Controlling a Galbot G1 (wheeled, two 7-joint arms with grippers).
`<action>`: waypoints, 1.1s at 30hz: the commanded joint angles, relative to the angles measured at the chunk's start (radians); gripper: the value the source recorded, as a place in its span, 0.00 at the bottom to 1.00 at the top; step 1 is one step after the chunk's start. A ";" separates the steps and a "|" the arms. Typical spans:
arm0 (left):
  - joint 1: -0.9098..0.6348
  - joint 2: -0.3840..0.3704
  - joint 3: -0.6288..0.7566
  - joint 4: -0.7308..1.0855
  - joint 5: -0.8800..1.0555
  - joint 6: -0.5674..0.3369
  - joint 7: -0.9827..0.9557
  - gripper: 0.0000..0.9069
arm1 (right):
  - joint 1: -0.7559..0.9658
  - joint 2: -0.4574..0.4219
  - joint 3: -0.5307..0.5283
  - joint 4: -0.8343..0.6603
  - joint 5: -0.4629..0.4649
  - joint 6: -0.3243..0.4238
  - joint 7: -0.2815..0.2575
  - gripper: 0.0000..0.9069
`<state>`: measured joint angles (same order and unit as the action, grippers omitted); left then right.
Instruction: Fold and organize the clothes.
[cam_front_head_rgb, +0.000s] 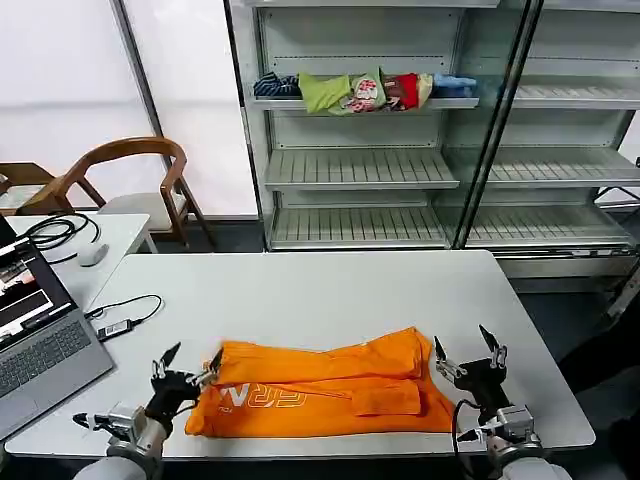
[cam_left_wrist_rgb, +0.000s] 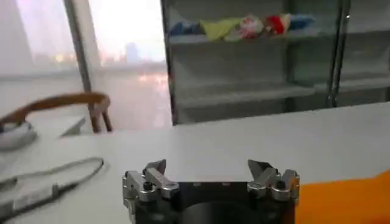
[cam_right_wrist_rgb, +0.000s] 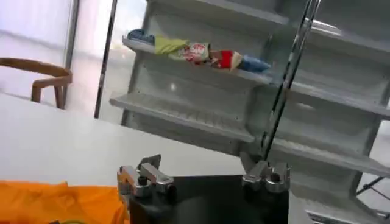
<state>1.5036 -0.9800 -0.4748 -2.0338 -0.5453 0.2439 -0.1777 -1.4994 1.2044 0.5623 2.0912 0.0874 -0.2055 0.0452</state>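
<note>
Orange T-shirt (cam_front_head_rgb: 325, 390) lies on the table (cam_front_head_rgb: 320, 290) near front edge, already folded lengthwise into a long band, lettering up. Left gripper (cam_front_head_rgb: 185, 372) & right gripper (cam_front_head_rgb: 470, 355) wide open at its two ends, holding nothing. Crosswise fold probably left

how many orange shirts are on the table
1. The orange T-shirt lies partly folded at the white table's near edge, between the open left gripper and open right gripper.
</note>
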 joint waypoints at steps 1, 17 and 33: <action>-0.005 -0.045 0.040 0.021 -0.169 0.141 -0.118 1.00 | -0.004 0.000 0.001 0.004 -0.001 -0.001 0.002 1.00; -0.046 -0.058 0.083 0.036 -0.165 0.153 -0.207 1.00 | -0.005 -0.007 0.003 0.001 0.000 -0.002 0.004 1.00; -0.042 -0.071 0.135 0.052 -0.114 0.149 -0.216 0.01 | -0.017 -0.008 0.010 0.006 0.000 -0.001 0.004 1.00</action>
<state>1.4672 -1.0470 -0.3600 -2.0114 -0.6776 0.3865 -0.3783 -1.5136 1.1965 0.5708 2.0957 0.0867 -0.2071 0.0492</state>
